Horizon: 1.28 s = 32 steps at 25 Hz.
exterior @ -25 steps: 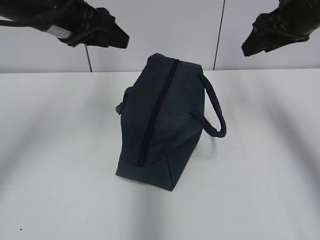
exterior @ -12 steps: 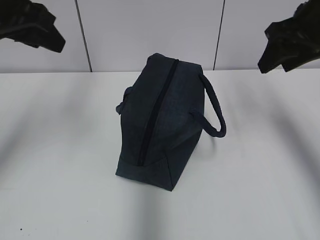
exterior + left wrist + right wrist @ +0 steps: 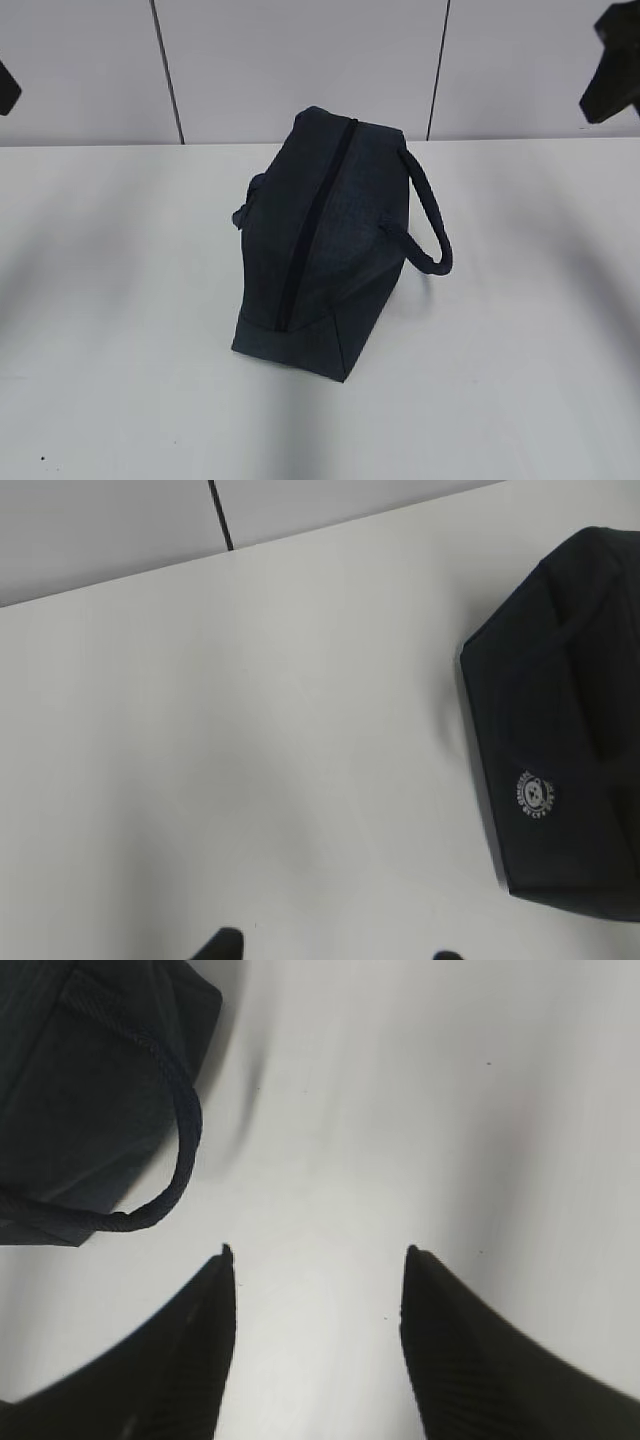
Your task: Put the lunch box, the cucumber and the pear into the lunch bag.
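Observation:
The dark navy lunch bag stands in the middle of the white table with its top zipper closed and a loop handle hanging to the right. It also shows in the left wrist view and the right wrist view. My left gripper is open and empty, high at the far left, only a small part of it showing at the edge of the high view. My right gripper is open and empty, high at the far right. The lunch box, the cucumber and the pear are out of view.
A grey panelled wall stands behind the white table. A round white logo marks the bag's side in the left wrist view.
Both arms have drawn back outward and upward, the left toward the left edge and the right toward the right edge. The bag has not moved.

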Available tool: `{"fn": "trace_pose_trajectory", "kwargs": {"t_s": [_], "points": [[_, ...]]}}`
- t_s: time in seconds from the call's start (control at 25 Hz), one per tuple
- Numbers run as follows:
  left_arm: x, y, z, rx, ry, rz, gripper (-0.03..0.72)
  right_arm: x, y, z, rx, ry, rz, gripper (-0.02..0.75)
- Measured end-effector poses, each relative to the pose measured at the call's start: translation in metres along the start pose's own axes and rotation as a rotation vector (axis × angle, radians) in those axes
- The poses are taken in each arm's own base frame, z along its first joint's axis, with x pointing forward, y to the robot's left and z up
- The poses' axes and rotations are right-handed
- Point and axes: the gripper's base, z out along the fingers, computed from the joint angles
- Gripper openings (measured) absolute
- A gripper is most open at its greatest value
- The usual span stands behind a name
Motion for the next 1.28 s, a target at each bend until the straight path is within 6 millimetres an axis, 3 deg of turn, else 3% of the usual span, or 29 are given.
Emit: {"fn": "trace_pose_trajectory", "kwargs": {"t_s": [0.4, 0.52, 0.64, 1.0, 1.28], "points": [[0.032, -0.003, -0.06, -0.012, -0.056, -0.038, 0.351, 0.04, 0.015, -0.097, 0.091, -0.233, -0.008, 0.415], [0.053, -0.005, -0.077, -0.015, -0.094, -0.06, 0.351, 0.063, 0.022, -0.124, 0.104, -0.312, 0.0, 0.415], [0.079, -0.008, -0.088, -0.015, -0.118, -0.081, 0.351, 0.089, 0.027, -0.139, 0.115, -0.352, 0.005, 0.414], [0.16, -0.018, -0.105, -0.015, -0.242, -0.102, 0.351, 0.168, 0.038, -0.144, 0.133, -0.396, 0.005, 0.413], [0.218, -0.026, -0.102, -0.006, -0.391, -0.104, 0.351, 0.234, 0.041, -0.125, 0.166, -0.421, 0.01, 0.413]]}}
